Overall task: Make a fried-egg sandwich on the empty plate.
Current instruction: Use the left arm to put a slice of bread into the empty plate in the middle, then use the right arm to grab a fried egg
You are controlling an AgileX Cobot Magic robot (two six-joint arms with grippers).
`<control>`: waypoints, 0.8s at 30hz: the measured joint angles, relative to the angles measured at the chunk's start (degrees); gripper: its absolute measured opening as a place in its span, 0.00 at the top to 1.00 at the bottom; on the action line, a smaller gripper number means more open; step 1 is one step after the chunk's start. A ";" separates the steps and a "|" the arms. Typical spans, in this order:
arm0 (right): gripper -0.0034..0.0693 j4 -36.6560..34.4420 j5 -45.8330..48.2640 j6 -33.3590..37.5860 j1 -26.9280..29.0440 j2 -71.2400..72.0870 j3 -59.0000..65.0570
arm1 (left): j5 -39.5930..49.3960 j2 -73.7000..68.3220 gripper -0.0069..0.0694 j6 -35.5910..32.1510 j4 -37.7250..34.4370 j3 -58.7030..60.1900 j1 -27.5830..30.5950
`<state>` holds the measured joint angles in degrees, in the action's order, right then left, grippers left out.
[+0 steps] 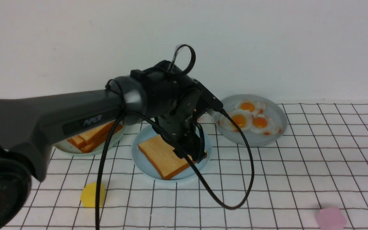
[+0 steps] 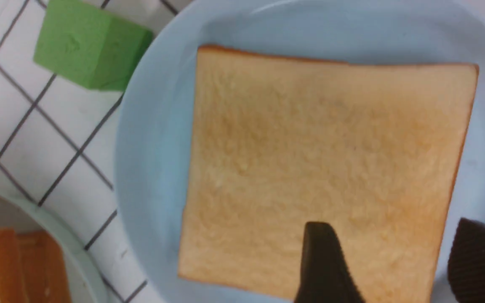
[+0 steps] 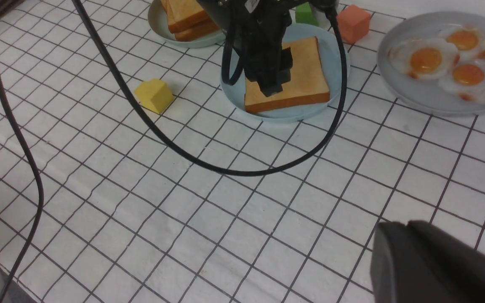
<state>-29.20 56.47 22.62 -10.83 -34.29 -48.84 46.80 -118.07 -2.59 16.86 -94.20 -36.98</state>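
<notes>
The sky-blue plate (image 1: 137,150) sits mid-table and holds one flat golden toast slice (image 1: 161,156) with a bare top. No fried-egg sandwich is in view. My left gripper (image 1: 192,153) hovers low over the slice's right edge. In the left wrist view the left gripper (image 2: 392,235) is open and empty. One finger is over the toast (image 2: 310,147) and the other is beyond its edge, over the plate (image 2: 154,147). My right gripper (image 3: 406,223) is shut and empty above the near table, out of the front view.
A grey-green plate (image 1: 72,150) at the left holds a pile of toast slices (image 1: 91,137). A grey plate (image 1: 276,118) at the right holds three fried eggs (image 1: 240,119). Yellow block (image 1: 93,195), pink block (image 1: 331,218), green block (image 3: 305,12), orange-red block (image 3: 353,23). A black cable (image 1: 248,179) loops over the table.
</notes>
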 joint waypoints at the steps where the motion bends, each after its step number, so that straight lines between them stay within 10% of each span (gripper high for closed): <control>1: 0.88 0.00 -0.07 0.00 0.00 0.00 0.00 | 1.10 1.05 0.36 0.00 -0.69 0.00 0.00; 7: 0.87 0.00 -4.07 0.00 0.00 -3.79 -1.00 | 4.34 11.47 0.47 2.15 -10.82 0.02 -0.18; 14: 0.87 0.13 -7.86 0.00 0.00 -22.08 -7.98 | 6.17 36.30 0.93 2.59 -22.03 3.63 -0.86; 24: 0.85 4.61 -10.22 -0.07 0.00 -53.43 -24.52 | -7.16 75.51 0.93 0.68 -22.79 39.21 -0.86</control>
<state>-24.60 46.25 22.55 -10.83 -87.72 -73.36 39.64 -42.56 -1.91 -5.92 -54.99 -37.84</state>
